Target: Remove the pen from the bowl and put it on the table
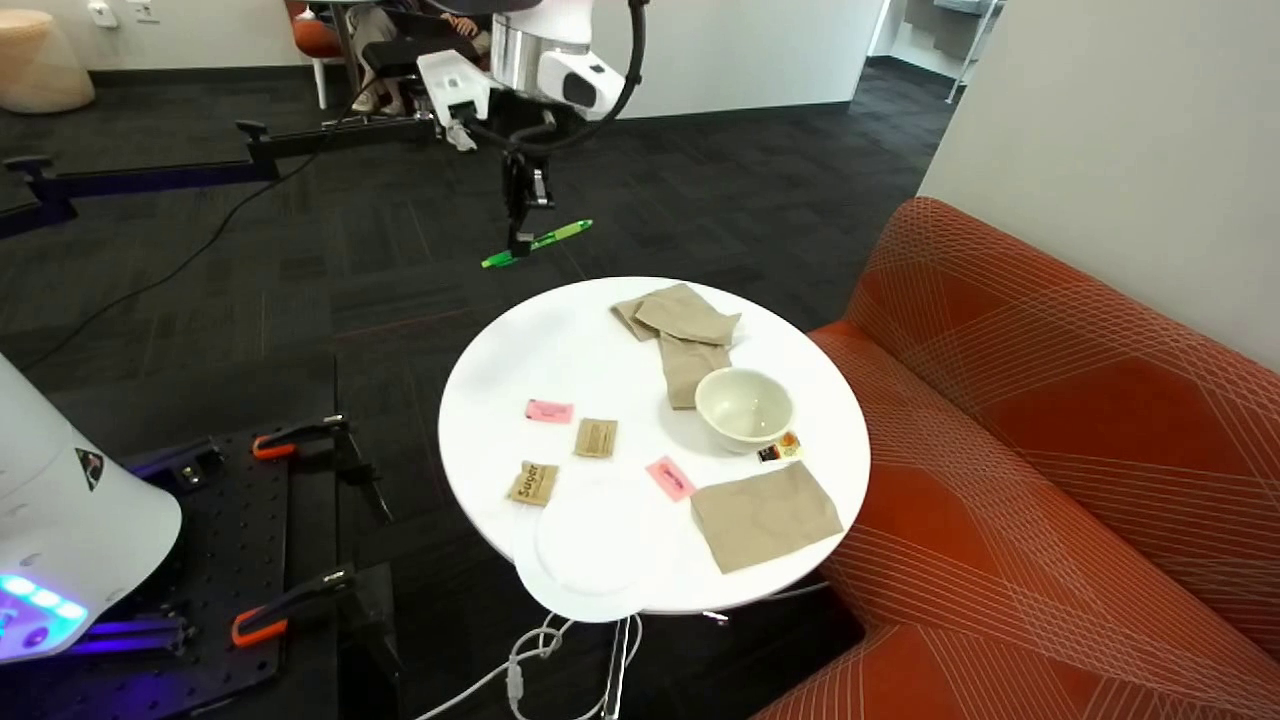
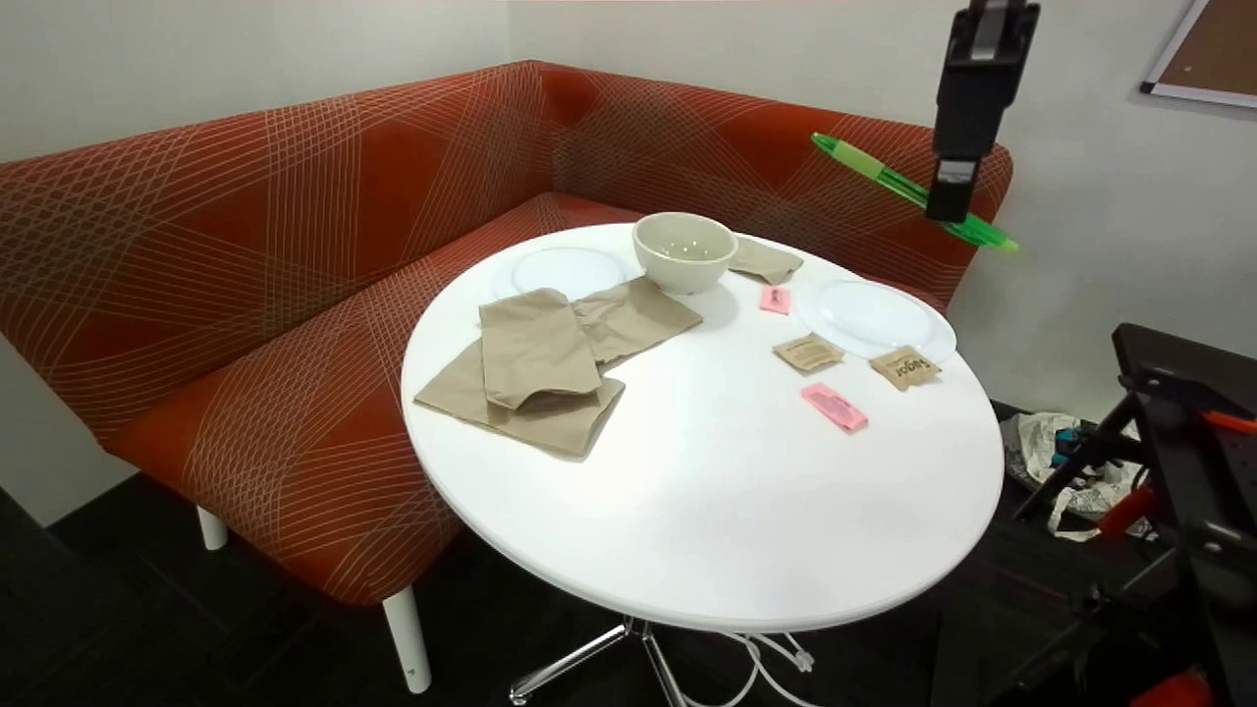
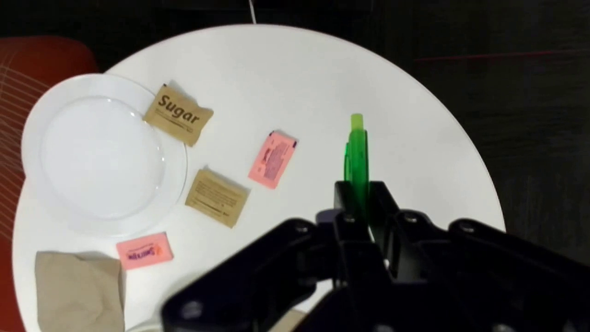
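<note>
The green pen [image 1: 568, 231] is held in the air above the round white table [image 1: 530, 350]. My gripper [image 1: 521, 243] is shut on the pen near its middle, and both ends stick out. The pen [image 2: 852, 157] is tilted in an exterior view, with the gripper [image 2: 950, 201] high above the tabletop [image 2: 727, 520]. In the wrist view the pen [image 3: 358, 154] sits between the fingertips [image 3: 361, 196], over a bare part of the table [image 3: 295, 74]. The white bowl [image 1: 743, 410] stands upright, with nothing visible inside. It also shows in an exterior view [image 2: 684, 255].
Brown napkins [image 1: 768, 517] [image 2: 540, 349] lie around the bowl. A clear plate [image 2: 874, 316] overhangs the table edge, and another plate [image 2: 560, 272] is behind the napkins. Pink [image 3: 274, 159] and brown packets [image 3: 217, 197] lie mid-table. An orange-red sofa [image 1: 1000, 480] borders the table.
</note>
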{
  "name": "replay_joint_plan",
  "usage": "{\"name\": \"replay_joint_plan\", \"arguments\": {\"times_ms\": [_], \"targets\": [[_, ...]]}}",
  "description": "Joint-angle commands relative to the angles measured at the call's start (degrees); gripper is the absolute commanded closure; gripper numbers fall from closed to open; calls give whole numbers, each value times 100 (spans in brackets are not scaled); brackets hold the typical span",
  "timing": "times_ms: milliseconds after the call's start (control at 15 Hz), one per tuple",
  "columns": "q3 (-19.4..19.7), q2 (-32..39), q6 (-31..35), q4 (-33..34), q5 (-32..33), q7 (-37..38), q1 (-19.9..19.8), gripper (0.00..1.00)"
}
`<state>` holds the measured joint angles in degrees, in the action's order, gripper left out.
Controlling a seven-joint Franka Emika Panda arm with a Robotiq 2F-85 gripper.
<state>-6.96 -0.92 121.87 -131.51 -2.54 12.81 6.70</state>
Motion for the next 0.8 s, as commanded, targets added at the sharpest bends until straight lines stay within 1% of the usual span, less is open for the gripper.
{"name": "replay_joint_plan", "arguments": {"times_ms": [0,133,400,467,600,733], "targets": [[-72,72,384,-422,99,468,65,97],[-87,229,818,-606,5,569,104,97],[-101,720,1850,-842,62,808,201,97],[-82,905,2129,-854,156,875,233,97],[-19,1240,2533,-820,270,994,293,97],[106,1562,2863,-746,530,1185,390,97]]}}
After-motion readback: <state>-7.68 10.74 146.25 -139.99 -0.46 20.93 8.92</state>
